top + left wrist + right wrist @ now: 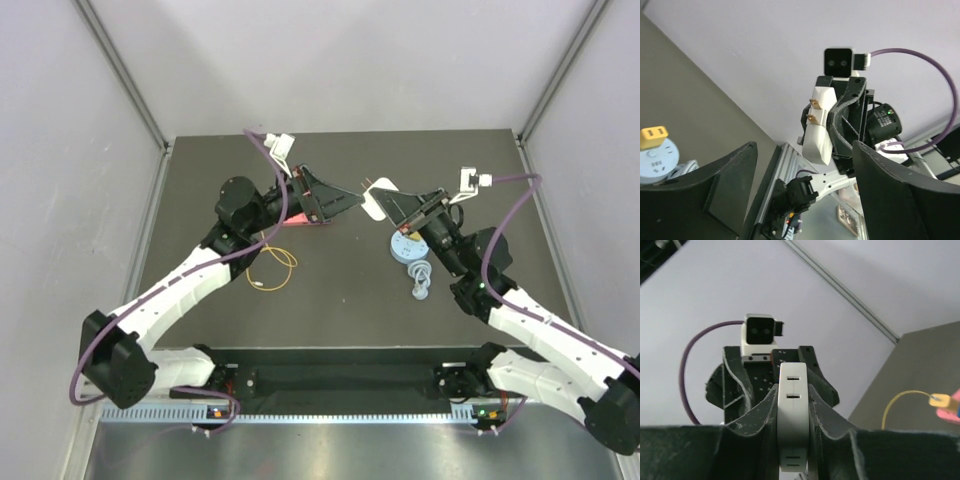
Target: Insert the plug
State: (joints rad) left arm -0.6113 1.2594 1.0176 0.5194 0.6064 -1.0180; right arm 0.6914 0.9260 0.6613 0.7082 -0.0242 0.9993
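Note:
My right gripper (793,410) is shut on a white plug adapter (793,390) and holds it in the air; slots show along its edge. In the left wrist view the adapter (821,125) shows two brass prongs pointing toward that camera. From above, the adapter (378,192) sits at the tip of the right gripper (388,204). My left gripper (350,200) faces it from the left, a short gap away. In its own view the left gripper (805,200) is open and empty. A round blue socket block (404,247) lies on the table below the right gripper.
The socket block (660,160) carries a yellow plug (654,136) on top. A yellow cable (278,262) loops on the dark mat under the left arm, beside a pink object (300,222). A pale blue cord bundle (420,282) lies near the socket block. Grey walls enclose the table.

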